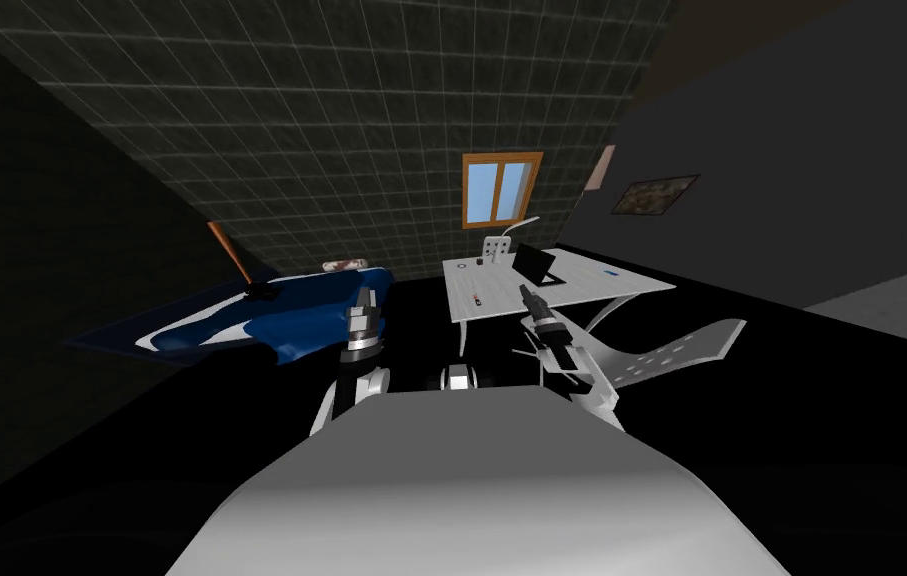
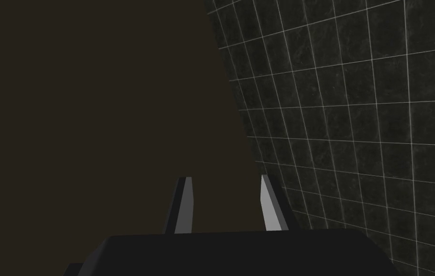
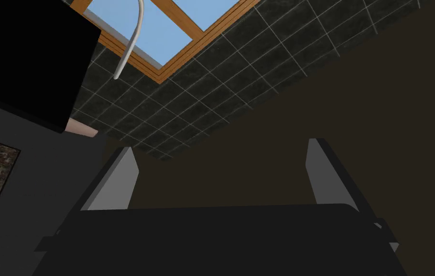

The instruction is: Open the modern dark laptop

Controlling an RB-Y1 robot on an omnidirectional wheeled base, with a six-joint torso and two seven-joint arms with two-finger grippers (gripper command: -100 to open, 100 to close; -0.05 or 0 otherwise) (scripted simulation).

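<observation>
The dark laptop (image 1: 537, 266) sits on a white desk (image 1: 581, 287) straight ahead, below a window, with its lid raised at an angle over its base. My right gripper (image 1: 526, 292) hovers over the desk's near part, just short of the laptop, and points up past it. In the right wrist view the right gripper (image 3: 221, 175) is open and holds nothing, and the laptop's black lid (image 3: 24, 57) stands beyond one finger. My left gripper (image 1: 366, 299) is held up beside the blue bed, off the desk. In the left wrist view the left gripper (image 2: 228, 203) shows a narrow gap with nothing in it.
On the desk stand a white lamp (image 1: 519, 229), a small organiser (image 1: 494, 247) and a few small items (image 1: 478, 298). A white chair (image 1: 656, 355) is at the desk's right. A bed with a blue cover (image 1: 271, 312) lies to the left.
</observation>
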